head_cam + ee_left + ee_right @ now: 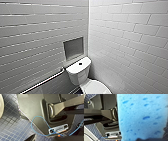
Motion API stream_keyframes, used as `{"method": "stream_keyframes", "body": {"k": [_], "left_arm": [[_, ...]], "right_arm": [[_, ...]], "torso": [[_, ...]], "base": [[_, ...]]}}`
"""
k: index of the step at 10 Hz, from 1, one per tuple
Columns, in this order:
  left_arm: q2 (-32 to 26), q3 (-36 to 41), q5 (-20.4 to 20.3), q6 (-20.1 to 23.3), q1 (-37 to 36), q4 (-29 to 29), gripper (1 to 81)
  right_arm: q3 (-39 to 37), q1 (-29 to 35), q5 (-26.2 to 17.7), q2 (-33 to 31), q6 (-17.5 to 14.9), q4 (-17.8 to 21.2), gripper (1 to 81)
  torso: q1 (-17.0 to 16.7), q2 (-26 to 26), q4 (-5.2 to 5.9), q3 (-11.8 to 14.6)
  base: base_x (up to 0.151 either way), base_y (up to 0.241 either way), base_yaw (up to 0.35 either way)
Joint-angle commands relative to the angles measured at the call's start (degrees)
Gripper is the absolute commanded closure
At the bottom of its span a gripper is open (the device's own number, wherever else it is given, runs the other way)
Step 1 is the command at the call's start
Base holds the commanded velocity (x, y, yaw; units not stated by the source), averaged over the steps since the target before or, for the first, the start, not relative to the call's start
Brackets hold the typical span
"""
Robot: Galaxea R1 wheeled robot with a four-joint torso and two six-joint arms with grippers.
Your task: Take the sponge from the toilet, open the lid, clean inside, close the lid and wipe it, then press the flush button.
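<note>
Since sponge (141, 116) looks clamped in right gripper (149, 139), hold that squeeze firm — toilet (80, 72) sits bottom centre, lid (96, 88) cut off at frame edge — I'd centre it first.

Small square dark-blue tiles with pale grout cover the floor (11, 131). Over it stands the robot's own dark grey body panel (31, 109), crossed by a jointed bar (65, 105) that ends in a ring-shaped fitting. A thin blue cable (32, 120) loops across the panel to a white-framed port (58, 129), just beside a small orange light (58, 135). A pale curved surface (1, 106) lies beyond the panel; I cannot tell what it is.
</note>
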Motion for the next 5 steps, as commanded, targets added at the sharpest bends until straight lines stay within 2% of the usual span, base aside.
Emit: {"method": "stream_keyframes", "body": {"k": [1, 3, 4, 5], "left_arm": [[1.16, -0.69, 3.68, -0.18, -1.76, -0.47, 1.0], [2.47, -0.69, 7.54, -1.06, -1.58, -2.92, 1.0], [2.57, -1.04, 7.73, -0.89, -1.40, -3.29, 1.0], [2.39, -1.13, 7.29, -0.45, -1.40, -2.93, 1.0]], "right_arm": [[0.40, 1.09, -7.47, 0.74, -0.27, -0.14, 81.1], [1.53, 2.76, -10.37, 0.92, -2.55, 0.12, 81.1], [3.63, 3.63, -13.31, 0.92, -3.68, 0.90, 81.1], [5.50, 4.86, -17.66, 1.18, -7.13, 2.76, 81.1]], "torso": [[0.00, 0.00, 0.00, 0.00], [0.00, 0.00, 0.00, 0.00], [0.00, 0.00, 0.00, 0.00], [0.00, 0.00, 0.00, 0.00]], "base": [[0.000, 0.000, 0.000], [0.000, 0.000, 0.000], [0.000, 0.000, 0.000], [0.000, 0.000, 0.000]]}}
